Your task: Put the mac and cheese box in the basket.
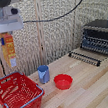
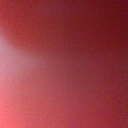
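In the exterior view my white gripper [image 1: 5,36] is high at the exterior view's left. It is shut on the top of the orange-yellow mac and cheese carton [image 1: 9,52], which hangs upright in the air below it. The red lattice basket [image 1: 28,100] with a blue-grey rim stands on the wooden table below the carton, well apart from it. The carton hangs over the basket's back part. The wrist view is filled with a blurred red-pink surface [image 2: 64,64] and shows no outline of fingers or carton.
A blue cup [image 1: 44,73] stands just to the exterior view's right of the basket, with a small red bowl [image 1: 63,81] next to it. A black toaster oven [image 1: 100,36] with its door folded down [image 1: 85,57] stands at the back right. A woven screen stands behind.
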